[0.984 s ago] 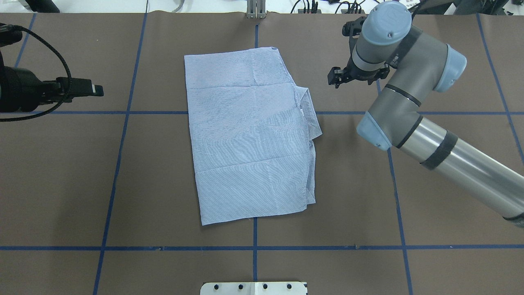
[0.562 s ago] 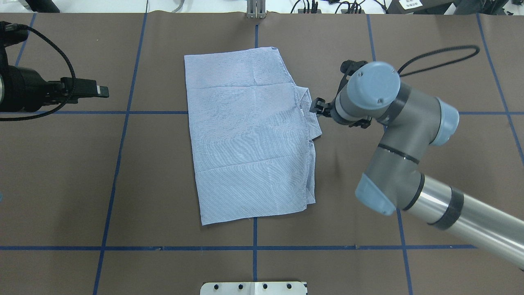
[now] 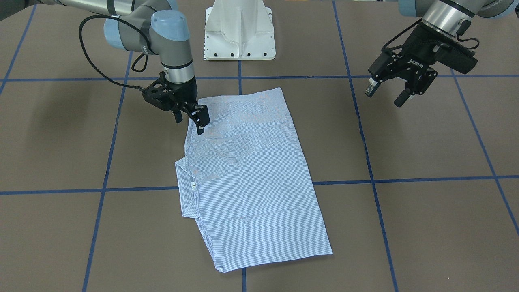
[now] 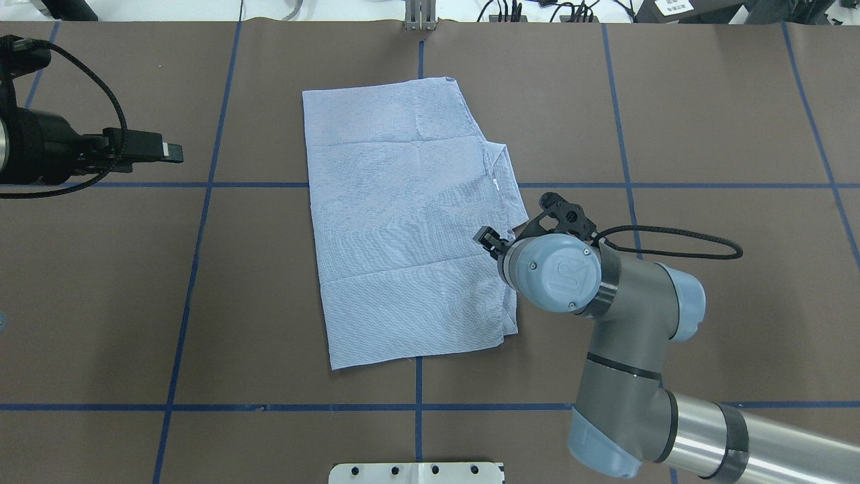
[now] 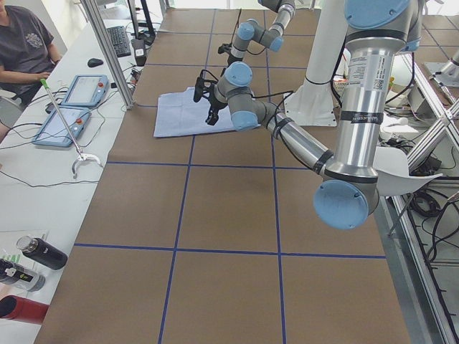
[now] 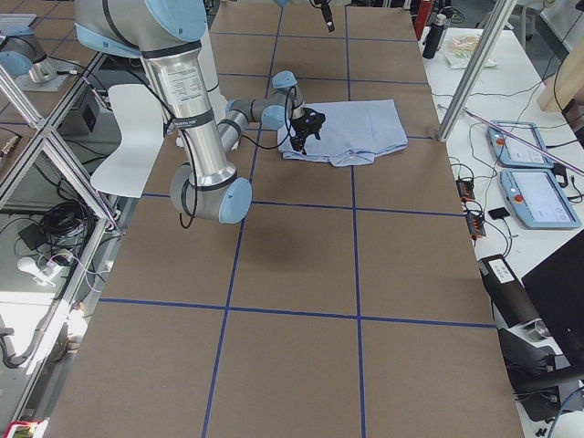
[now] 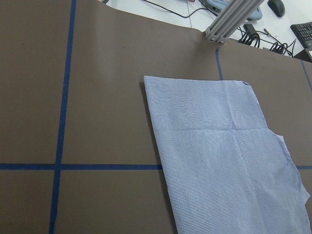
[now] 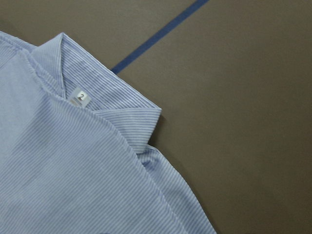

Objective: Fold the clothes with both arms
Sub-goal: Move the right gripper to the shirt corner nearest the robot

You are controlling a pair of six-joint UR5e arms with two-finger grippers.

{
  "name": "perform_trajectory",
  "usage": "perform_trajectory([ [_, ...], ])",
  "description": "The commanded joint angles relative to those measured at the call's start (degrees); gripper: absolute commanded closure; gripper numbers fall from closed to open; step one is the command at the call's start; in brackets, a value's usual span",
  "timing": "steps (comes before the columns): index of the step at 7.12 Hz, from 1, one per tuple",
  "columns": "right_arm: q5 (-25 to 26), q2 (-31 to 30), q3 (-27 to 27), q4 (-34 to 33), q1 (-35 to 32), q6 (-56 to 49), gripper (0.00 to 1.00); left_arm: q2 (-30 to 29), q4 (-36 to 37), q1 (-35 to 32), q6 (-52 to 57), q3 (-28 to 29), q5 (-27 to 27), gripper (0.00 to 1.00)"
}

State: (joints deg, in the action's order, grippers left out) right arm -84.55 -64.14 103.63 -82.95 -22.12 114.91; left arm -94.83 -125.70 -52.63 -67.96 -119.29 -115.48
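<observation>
- The shirt [image 3: 251,174] is folded into a tidy rectangle. It lies flat on the brown counter [image 3: 425,227], straight out in front of the white pedestal base [image 3: 239,40] and near it, with one short edge toward the base.
- The collar [image 3: 184,190] sticks out of the long edge on the base's right-arm side, roughly halfway out along the shirt from the base. The little neck label [image 8: 80,97] reads "2" in the right wrist view.
- The right end effector [image 3: 189,125] — fingers spread, nothing between them — hangs over that same long edge, nearer the base than the collar is. One fingertip [image 3: 200,129] looks right down at the cloth, but I can't tell if it's actually touching.
- The left end effector [image 3: 384,98] is off on the base's other side, about as far out from the base as the shirt's middle, and well apart from the cloth. It's released too, gripping nothing.
- Blue tape lines [image 3: 405,178] grid the counter — the one running straight out from the base goes under the shirt.
</observation>
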Motion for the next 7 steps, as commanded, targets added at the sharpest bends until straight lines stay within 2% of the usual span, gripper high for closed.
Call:
perform_trajectory([
  [1, 1.9, -1.5, 0.2, -0.1, 3.2, 6.3, 0.05, 0.3, 0.1, 0.0, 0.0, 0.4, 0.0, 0.00],
  [2, 1.8, -2.6, 0.8, -0.3, 4.4, 7.8, 0.05, 0.3, 0.0, 0.0, 0.0, 0.3, 0.0, 0.00],
  [4, 1.8, -3.4, 5.5, -7.3, 7.1, 9.0, 0.08, 0.3, 0.0, 0.0, 0.0, 0.3, 0.1, 0.00],
  [7, 2.5, -2.8, 4.8, -7.0, 9.3, 12.4, 0.15, 0.3, -0.1, 0.0, 0.0, 0.1, 0.1, 0.00],
])
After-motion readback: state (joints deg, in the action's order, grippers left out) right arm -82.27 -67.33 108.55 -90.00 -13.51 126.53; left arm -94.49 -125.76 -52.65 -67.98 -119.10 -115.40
